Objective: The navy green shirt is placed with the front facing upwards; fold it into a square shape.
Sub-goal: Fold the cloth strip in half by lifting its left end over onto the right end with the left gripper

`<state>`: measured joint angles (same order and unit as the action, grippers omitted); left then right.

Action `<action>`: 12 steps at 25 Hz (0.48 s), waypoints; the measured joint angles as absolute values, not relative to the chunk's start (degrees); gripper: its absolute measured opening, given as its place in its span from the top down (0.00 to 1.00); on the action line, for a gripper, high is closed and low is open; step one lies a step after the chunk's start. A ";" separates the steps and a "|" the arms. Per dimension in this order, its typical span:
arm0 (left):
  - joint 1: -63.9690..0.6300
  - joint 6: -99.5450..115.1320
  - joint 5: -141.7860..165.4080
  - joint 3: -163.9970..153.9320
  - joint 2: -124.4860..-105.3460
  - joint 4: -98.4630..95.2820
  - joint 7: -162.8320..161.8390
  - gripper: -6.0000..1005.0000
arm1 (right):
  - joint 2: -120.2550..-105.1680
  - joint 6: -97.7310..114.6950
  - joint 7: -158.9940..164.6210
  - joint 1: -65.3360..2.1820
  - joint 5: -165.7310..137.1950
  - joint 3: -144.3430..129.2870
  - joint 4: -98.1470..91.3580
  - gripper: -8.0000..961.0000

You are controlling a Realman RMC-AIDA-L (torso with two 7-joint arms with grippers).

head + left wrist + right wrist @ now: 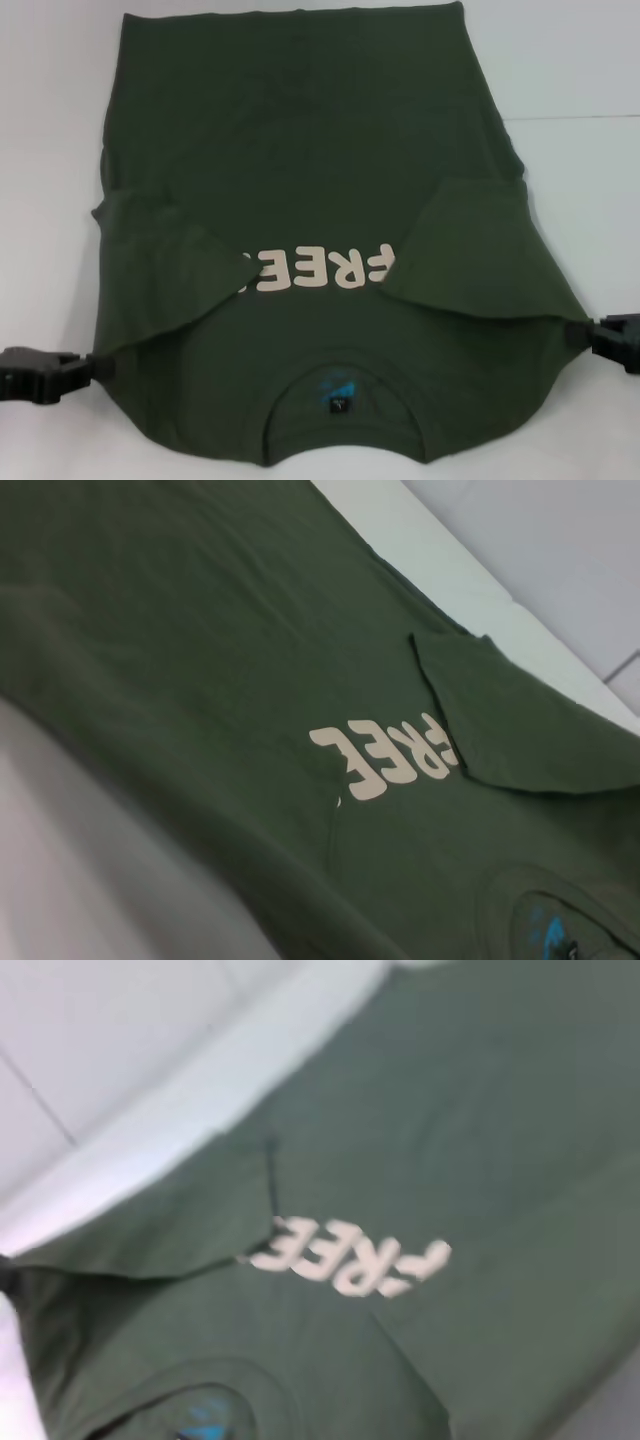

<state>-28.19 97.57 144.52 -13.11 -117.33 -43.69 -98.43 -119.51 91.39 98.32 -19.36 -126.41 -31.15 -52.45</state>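
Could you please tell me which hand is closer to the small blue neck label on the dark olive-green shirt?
Left, narrowly. The left hand sits at the dark olive-green shirt's left shoulder edge, the right hand at its right shoulder edge; the small blue neck label lies between them.

Cream lettering [318, 268] on the navy green shirt [300, 140] chest is showing "FREE", upside down, ends partly covered by folded sleeves. Blue neck label [338, 393] print is staying unreadable.

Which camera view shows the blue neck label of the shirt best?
The head view: the label sits whole inside the collar of the shirt, facing the camera. The left wrist view catches it at the frame's corner; the right wrist view shows only part at the edge.
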 joint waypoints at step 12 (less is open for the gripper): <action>-24.79 105.37 144.60 -9.35 -116.76 -44.14 -85.12 0.96 | -119.46 100.81 67.54 -12.77 -121.82 -15.87 -38.90 0.96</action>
<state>-24.79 105.37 144.60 -9.35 -116.76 -44.14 -85.12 -119.46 100.81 67.54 -12.77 -121.82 -15.87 -38.90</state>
